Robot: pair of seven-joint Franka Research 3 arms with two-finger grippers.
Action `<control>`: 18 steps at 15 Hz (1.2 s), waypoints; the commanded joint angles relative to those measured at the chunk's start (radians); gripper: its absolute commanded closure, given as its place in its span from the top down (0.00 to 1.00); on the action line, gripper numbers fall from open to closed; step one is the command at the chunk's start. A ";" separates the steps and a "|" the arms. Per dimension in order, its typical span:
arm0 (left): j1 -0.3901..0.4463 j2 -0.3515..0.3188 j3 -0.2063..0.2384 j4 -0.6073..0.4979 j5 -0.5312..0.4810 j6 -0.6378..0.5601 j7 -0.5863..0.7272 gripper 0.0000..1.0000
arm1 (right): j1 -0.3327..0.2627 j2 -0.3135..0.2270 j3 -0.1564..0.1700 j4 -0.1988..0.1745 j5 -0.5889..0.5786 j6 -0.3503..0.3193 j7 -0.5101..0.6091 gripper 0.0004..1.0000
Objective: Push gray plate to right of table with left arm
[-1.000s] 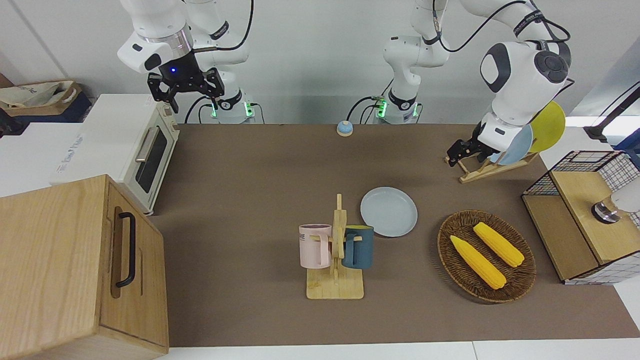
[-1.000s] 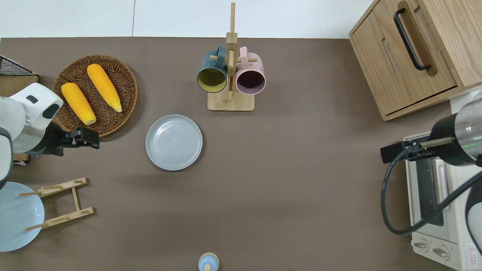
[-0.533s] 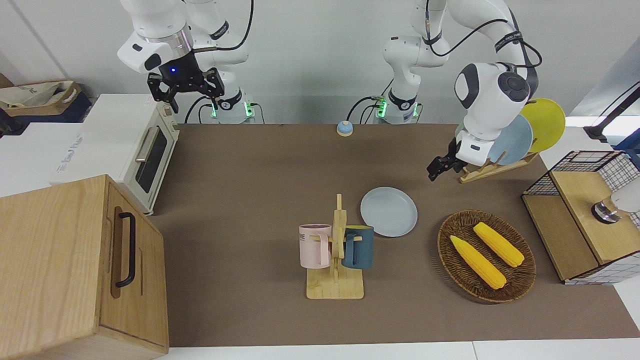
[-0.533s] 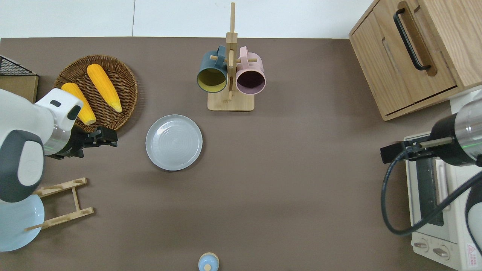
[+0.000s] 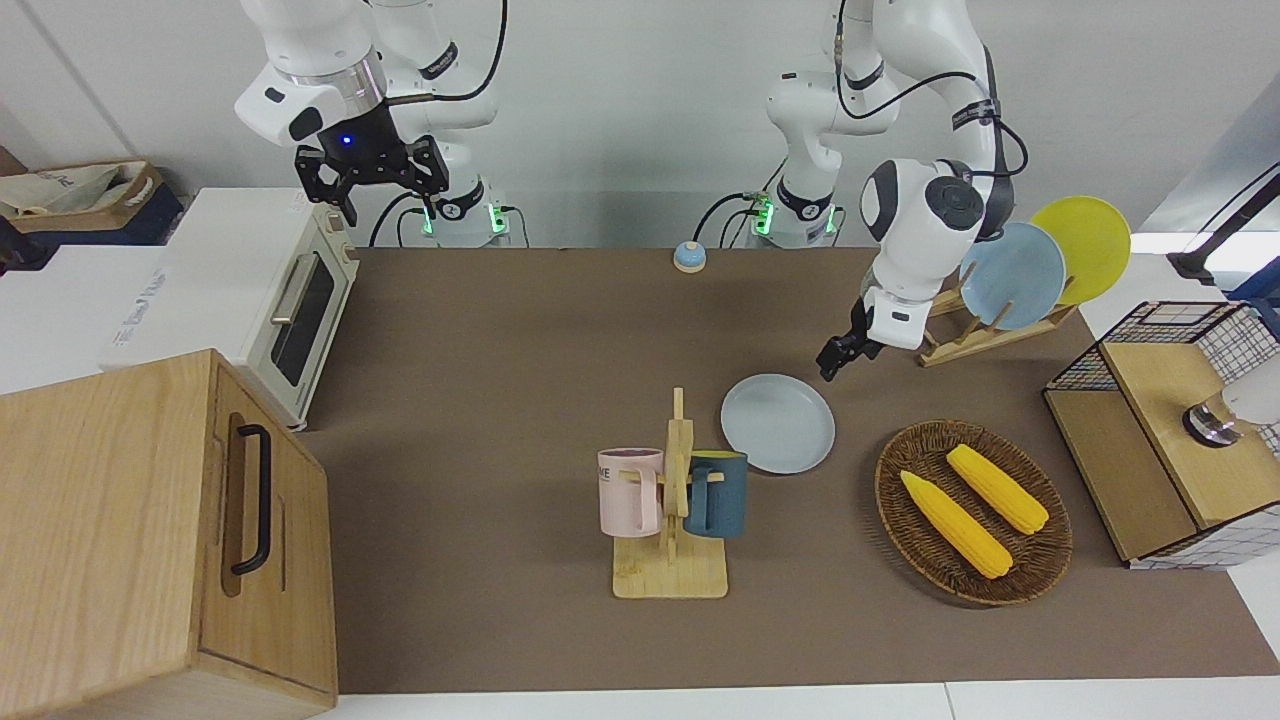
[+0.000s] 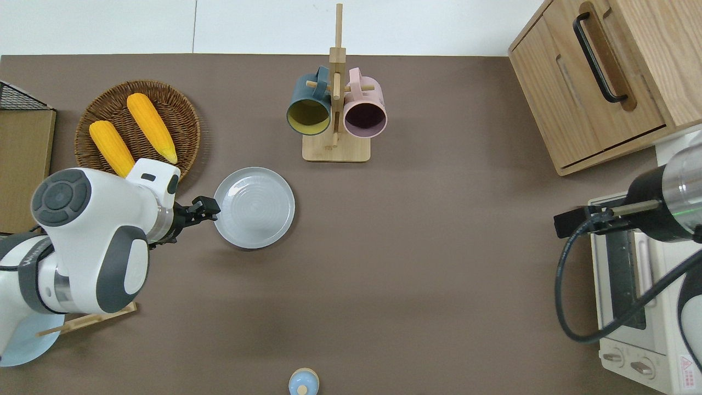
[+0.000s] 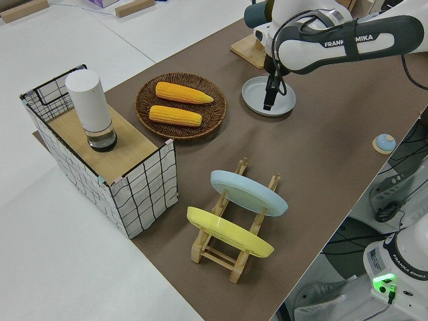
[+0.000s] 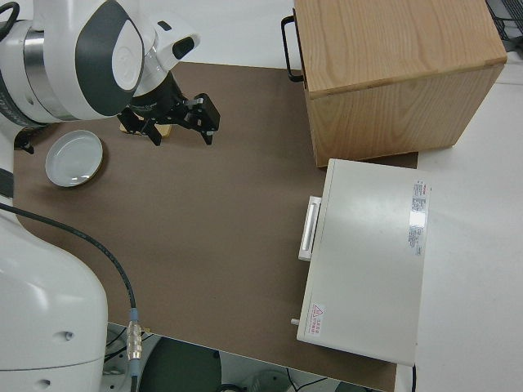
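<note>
1. The left gripper point(image 6: 210, 208) hangs at the edge of the gray plate point(image 6: 255, 207), on the side toward the left arm's end of the table point(image 6: 417, 263). Its fingers have nothing between them, but how far they are open or closed cannot be told.
2. The fingertips are above the plate's rim and do not touch it; in the overhead view they overlap it, and in the left side view they hang over it.
3. The left arm point(image 6: 93, 247) covers most of the wooden plate rack point(image 5: 985, 335) in the overhead view.
4. The gray plate lies flat on the table, just off the fingertips toward the right arm's end.
5. A wicker basket point(image 6: 181, 118) holding two corn cobs point(image 6: 151, 126) sits near the fingers, farther from the robots.
6. The right arm is parked, its fingers spread wide and empty.
</note>
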 commanded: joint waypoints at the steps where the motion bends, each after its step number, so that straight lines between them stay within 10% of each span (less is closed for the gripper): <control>1: -0.021 0.004 -0.009 -0.062 0.003 0.098 -0.060 0.99 | -0.020 -0.006 0.015 0.004 0.010 -0.012 0.000 0.98; 13: -0.048 0.096 -0.009 -0.084 0.005 0.216 -0.108 0.97 | -0.020 -0.006 0.013 0.004 0.010 -0.012 0.001 0.98; 18: -0.048 0.108 -0.009 -0.098 0.005 0.247 -0.109 0.79 | -0.020 -0.006 0.015 0.004 0.010 -0.012 0.000 0.98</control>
